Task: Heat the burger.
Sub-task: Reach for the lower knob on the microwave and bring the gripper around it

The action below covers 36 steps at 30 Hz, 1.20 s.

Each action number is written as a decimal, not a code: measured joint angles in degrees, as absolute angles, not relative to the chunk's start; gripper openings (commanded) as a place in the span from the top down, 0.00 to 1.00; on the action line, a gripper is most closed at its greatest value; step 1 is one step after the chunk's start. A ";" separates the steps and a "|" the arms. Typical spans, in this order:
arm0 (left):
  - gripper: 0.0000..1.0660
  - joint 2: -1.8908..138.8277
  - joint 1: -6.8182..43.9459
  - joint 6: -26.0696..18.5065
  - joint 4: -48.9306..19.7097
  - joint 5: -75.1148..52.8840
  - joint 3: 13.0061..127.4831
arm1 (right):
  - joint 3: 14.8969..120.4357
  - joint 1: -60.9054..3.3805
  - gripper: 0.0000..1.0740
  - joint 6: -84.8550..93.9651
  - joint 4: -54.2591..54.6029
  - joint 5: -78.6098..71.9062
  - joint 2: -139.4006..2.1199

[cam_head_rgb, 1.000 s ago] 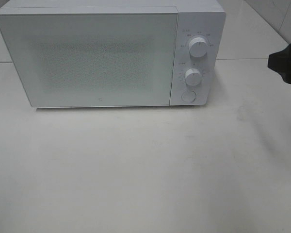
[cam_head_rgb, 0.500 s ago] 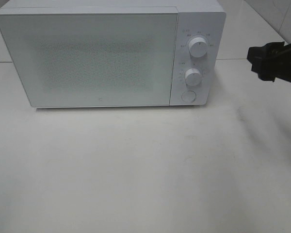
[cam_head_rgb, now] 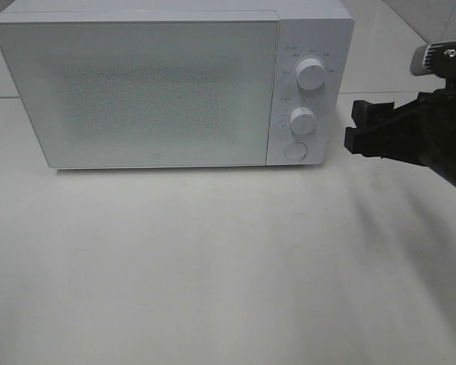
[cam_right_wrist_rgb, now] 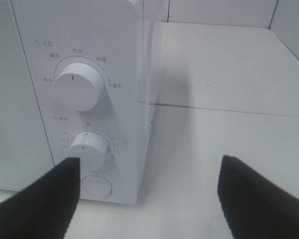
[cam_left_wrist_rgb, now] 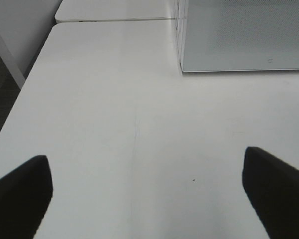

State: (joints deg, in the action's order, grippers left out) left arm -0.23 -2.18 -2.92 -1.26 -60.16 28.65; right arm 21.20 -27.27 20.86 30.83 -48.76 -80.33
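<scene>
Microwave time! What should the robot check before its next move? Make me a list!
1. White box-shaped microwave, frosted door shut: ok.
2. Burger inside: cannot tell; the door hides it.
3. Black right hand open and empty: ok.
4. Right hand apart from the round white knobs: ok.
5. Black left hand open, empty, above the white table: ok.

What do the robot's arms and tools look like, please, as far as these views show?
The right tool is matte black, with two blocky, squared fingers, on a black arm with a grey rounded housing above. The left tool shows only broad, matte black fingertips. No markings are visible.
</scene>
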 measured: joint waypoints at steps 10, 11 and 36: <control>0.08 -0.23 -2.18 -2.92 -1.26 -60.16 28.65 | 21.31 -39.65 0.31 22.46 46.41 -62.80 -90.07; 0.08 -0.23 -2.18 -2.92 -1.26 -60.16 28.65 | 21.31 -39.65 0.31 22.46 46.41 -62.80 -90.07; 0.08 -0.23 -2.18 -2.92 -1.26 -59.99 28.65 | 24.87 -44.06 0.31 21.14 49.50 -67.15 -98.09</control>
State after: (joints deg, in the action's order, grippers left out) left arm -0.23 -2.18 -2.92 -1.26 -59.99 28.65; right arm 24.87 -44.06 21.14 49.50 -67.15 -98.09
